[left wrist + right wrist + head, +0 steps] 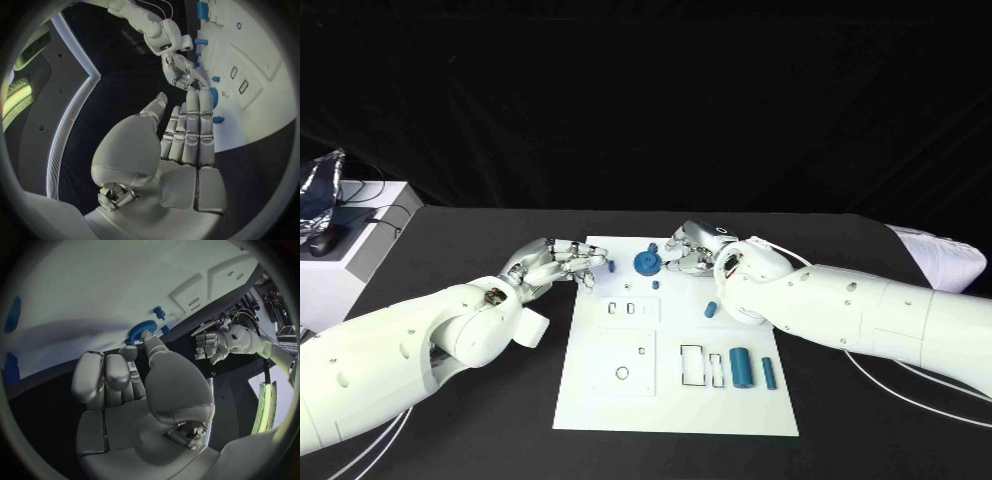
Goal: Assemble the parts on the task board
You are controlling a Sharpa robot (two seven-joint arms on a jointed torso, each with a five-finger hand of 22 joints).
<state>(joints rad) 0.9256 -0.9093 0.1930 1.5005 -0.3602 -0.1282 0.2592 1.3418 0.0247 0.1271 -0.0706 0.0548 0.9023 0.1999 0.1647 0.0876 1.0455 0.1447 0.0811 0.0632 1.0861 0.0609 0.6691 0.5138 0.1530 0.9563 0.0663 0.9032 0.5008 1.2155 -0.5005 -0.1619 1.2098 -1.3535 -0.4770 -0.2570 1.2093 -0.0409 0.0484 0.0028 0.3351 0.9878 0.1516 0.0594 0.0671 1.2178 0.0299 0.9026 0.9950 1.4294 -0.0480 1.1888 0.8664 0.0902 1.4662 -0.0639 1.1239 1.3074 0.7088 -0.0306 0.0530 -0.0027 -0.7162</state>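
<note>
The left hand (560,266) hovers empty, fingers loosely apart, at the task board's (596,395) far left edge, while the right hand (692,248) (its grip hard to read) touches the blue gear (646,263), which wants gentle, level seating.

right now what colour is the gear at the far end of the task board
Blue. The gear shows best in the head view, on the white task board.
</note>
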